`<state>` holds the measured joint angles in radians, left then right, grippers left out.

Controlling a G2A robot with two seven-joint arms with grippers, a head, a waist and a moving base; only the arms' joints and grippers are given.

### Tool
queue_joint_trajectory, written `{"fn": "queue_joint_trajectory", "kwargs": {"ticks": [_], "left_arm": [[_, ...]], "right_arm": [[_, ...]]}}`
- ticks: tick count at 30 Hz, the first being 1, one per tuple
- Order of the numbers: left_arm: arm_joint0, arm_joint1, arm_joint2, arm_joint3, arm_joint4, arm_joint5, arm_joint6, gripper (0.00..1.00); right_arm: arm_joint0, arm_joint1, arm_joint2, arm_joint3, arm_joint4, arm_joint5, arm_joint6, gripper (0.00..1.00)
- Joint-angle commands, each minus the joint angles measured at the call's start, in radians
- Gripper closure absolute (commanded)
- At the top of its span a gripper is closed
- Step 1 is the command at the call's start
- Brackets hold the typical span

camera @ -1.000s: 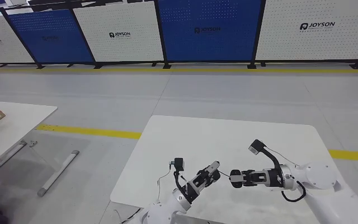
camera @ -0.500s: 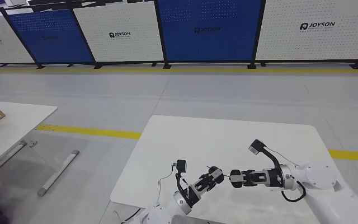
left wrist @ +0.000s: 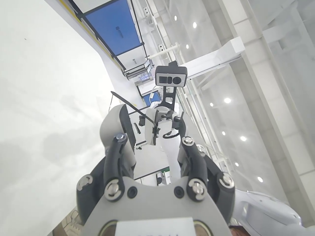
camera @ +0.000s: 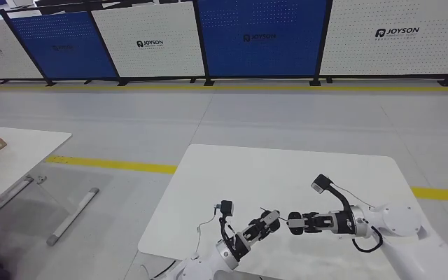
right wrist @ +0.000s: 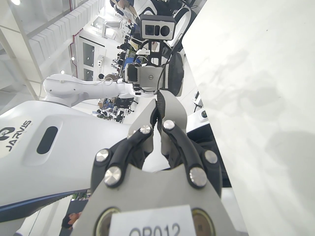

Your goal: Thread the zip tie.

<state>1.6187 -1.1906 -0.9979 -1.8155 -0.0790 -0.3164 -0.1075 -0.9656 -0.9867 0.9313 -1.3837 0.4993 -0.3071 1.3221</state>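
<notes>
Above the table's (camera: 280,175) near edge, the right gripper (right wrist: 157,106) pinches a black zip tie (left wrist: 128,105). The strap runs past the left gripper's (right wrist: 153,77) spread fingers, and its head is hidden.

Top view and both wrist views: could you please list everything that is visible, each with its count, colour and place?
table: one, white, under both arms
zip tie: one, black, above the table between the arms
second table: one, white, far left edge of the top view
partition panels: five, blue and white alternating, along the back
floor lines: two, yellow, one by the panels, one passing behind the table
left gripper: one, white and black, fingers open, near the zip tie's free end
right gripper: one, white and black, fingers shut on the zip tie
</notes>
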Motion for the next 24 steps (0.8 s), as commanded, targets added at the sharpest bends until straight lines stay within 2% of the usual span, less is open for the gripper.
{"fn": "queue_joint_trajectory", "kwargs": {"ticks": [1, 8, 11, 16, 18, 19, 24], "left_arm": [[-0.001, 0.000, 0.000, 0.001, 0.002, 0.001, 0.004, 1.00], [-0.002, -0.001, 0.003, 0.006, 0.008, 0.001, 0.011, 1.00], [-0.002, 0.001, 0.001, 0.005, -0.009, 0.003, -0.019, 1.00], [-0.001, 0.002, -0.004, 0.002, -0.007, 0.003, -0.024, 1.00], [0.000, 0.002, -0.003, 0.000, -0.003, 0.004, -0.022, 1.00], [0.001, 0.002, -0.003, -0.002, -0.002, 0.006, -0.015, 1.00], [0.013, -0.003, -0.005, -0.024, 0.027, 0.053, 0.090, 1.00]], "right_arm": [[0.000, 0.000, 0.000, 0.000, 0.000, 0.000, 0.000, 1.00], [0.000, 0.000, 0.000, 0.000, 0.000, 0.000, 0.000, 1.00], [0.000, 0.000, 0.000, 0.000, 0.000, 0.000, 0.000, 1.00], [-0.007, -0.001, -0.001, -0.008, -0.005, 0.003, -0.020, 1.00], [-0.015, 0.000, 0.001, -0.023, -0.015, 0.009, -0.033, 0.47], [-0.018, 0.000, 0.006, -0.027, -0.012, 0.010, -0.036, 0.00], [-0.054, 0.015, 0.068, -0.042, 0.001, -0.011, -0.050, 0.00]]}}
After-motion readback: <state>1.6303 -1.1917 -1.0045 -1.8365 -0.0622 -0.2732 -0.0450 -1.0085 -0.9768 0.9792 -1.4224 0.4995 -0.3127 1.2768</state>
